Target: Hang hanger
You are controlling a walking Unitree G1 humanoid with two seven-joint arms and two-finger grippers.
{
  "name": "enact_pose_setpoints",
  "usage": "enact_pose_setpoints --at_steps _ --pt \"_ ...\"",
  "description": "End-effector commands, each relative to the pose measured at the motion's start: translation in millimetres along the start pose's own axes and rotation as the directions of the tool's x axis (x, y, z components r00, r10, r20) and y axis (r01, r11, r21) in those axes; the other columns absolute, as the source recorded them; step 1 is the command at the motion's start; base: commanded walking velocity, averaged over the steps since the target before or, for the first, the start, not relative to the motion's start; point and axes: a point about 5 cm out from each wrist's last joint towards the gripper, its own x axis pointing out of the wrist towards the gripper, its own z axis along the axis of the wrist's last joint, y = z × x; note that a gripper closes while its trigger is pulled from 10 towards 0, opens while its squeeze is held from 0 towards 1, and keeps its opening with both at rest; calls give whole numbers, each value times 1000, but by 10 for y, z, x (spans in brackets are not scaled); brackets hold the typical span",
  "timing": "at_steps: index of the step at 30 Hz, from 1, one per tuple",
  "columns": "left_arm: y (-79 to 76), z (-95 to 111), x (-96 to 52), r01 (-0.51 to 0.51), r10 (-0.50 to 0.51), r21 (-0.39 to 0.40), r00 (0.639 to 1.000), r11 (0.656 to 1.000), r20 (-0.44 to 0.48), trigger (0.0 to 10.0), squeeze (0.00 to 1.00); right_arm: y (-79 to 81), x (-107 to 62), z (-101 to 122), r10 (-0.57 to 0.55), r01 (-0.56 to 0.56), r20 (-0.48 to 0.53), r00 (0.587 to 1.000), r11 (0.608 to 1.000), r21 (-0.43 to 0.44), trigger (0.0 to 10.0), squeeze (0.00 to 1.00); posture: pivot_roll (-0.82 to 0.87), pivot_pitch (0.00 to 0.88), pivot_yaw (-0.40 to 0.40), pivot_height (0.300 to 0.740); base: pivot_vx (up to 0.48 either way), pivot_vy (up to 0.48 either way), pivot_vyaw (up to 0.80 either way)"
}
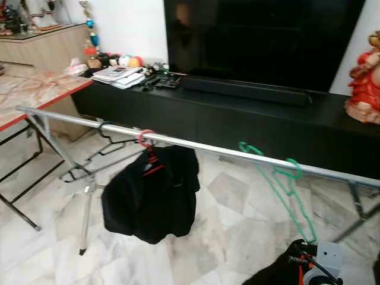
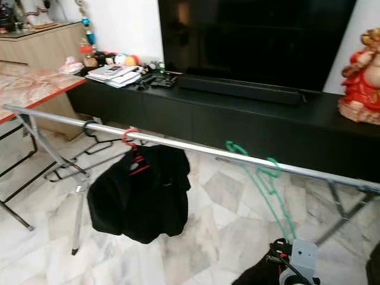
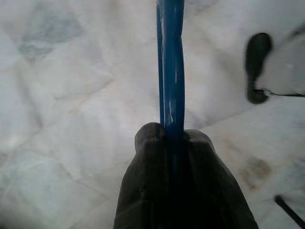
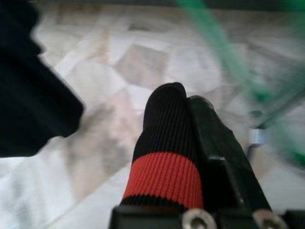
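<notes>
The left gripper (image 3: 174, 138) has its fingers clamped on a blue hanger (image 3: 171, 62) above the marble floor (image 3: 71, 119). The right gripper (image 4: 183, 102) fingers are pressed together near the green hanger (image 1: 285, 184) on the rail (image 1: 196, 145).

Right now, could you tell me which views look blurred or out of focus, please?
Right wrist view: green hanger and black garment smeared, right gripper sharper. Left wrist view: blue hanger and left gripper soft, marble floor hazy. Eye views: fairly crisp, TV dark.
</notes>
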Motion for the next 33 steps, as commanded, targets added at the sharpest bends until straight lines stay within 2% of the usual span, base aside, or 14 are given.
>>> enact_pose_setpoints --at_steps 1,2,5,6,7,8,11,18,33 --pt "84 -22 -12 -11 11 -2 1000 1000 1 10000 0 -36 -18 -49 -5 5 -20 1000 1000 -8 10000 0 38 0 39 740 0 480 0" --pt "94 -31 -14 -13 13 -2 1000 1000 0 10000 0 -36 -21 -59 -6 6 -24 1000 1000 -8 10000 0 38 0 39 740 0 480 0" --pt "-66 -69 0 2 -2 0 1000 1000 -5 10000 0 -30 -27 -88 -3 3 -35 999 1000 -8 10000 0 39 0 40 740 0 480 0" --pt "-66 -69 0 2 -2 0 1000 1000 -5 10000 0 -30 -27 -88 -3 3 -35 999 1000 -8 10000 0 39 0 40 740 0 480 0" --pt "-132 -80 4 9 -9 1 1000 1000 -6 10000 0 -29 -27 -92 -2 2 -36 999 1000 -6 10000 0 36 0 43 740 0 480 0" --pt "-262 -101 9 25 -25 9 1000 1000 -11 10000 0 -27 -26 -96 0 0 -37 999 1000 -3 10000 0 34 0 44 740 0 480 0" --pt "-337 -117 10 38 -37 19 999 999 -16 10000 0 -23 -23 -96 1 -2 -36 999 1000 -1 10000 0 32 0 44 740 0 480 0" --pt "-310 -153 4 40 -39 26 999 999 -23 10000 0 -8 -7 -77 8 -8 -30 1000 1000 -3 10000 0 36 0 40 740 0 480 0" --pt "-236 -99 7 42 -42 31 999 999 -10 10000 0 14 6 -83 5 -5 -27 1000 1000 5 10000 0 41 0 39 740 0 480 0"
